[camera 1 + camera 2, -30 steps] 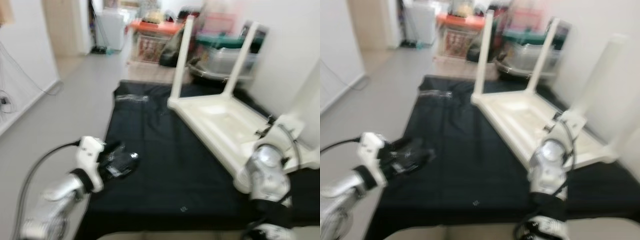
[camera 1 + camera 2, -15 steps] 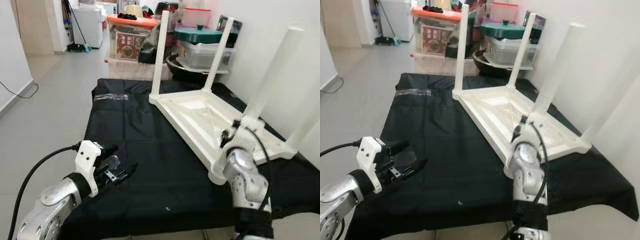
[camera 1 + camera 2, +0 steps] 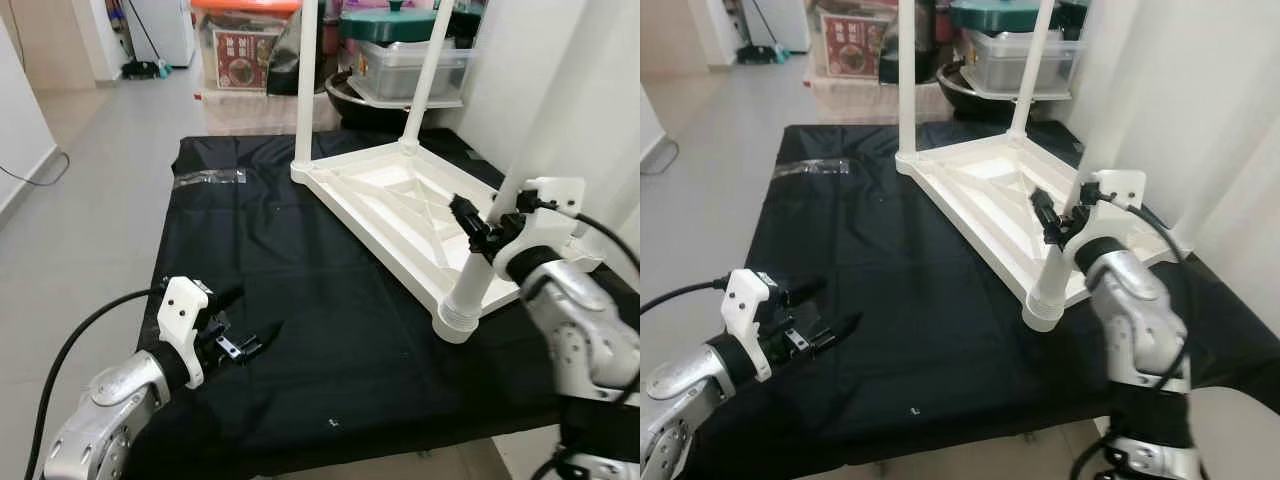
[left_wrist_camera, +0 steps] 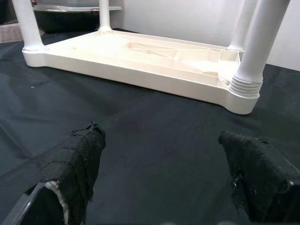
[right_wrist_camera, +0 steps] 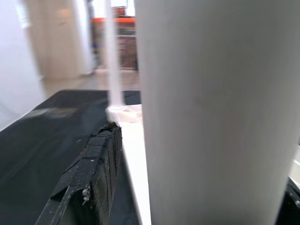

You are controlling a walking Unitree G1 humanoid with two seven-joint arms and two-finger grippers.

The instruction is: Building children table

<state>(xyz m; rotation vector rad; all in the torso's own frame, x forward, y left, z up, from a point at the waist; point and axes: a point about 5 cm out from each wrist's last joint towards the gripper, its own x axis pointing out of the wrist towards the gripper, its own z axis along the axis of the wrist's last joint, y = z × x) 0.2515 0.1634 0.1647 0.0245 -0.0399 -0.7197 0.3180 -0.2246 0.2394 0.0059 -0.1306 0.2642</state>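
While the white children's table (image 3: 400,215) lies upside down on the black cloth (image 3: 300,300), legs pointing up, my right gripper (image 3: 490,228) has its black fingers (image 5: 86,180) set on either side of the near corner leg (image 3: 1065,235), spread apart around the post; I cannot tell whether they press on it. My left gripper (image 3: 240,335) hovers low over the cloth, well apart from the table on its open side, fingers (image 4: 77,164) spread with nothing between them. Beyond the table's far legs stand storage bins (image 3: 245,45) with a printed label I cannot read.
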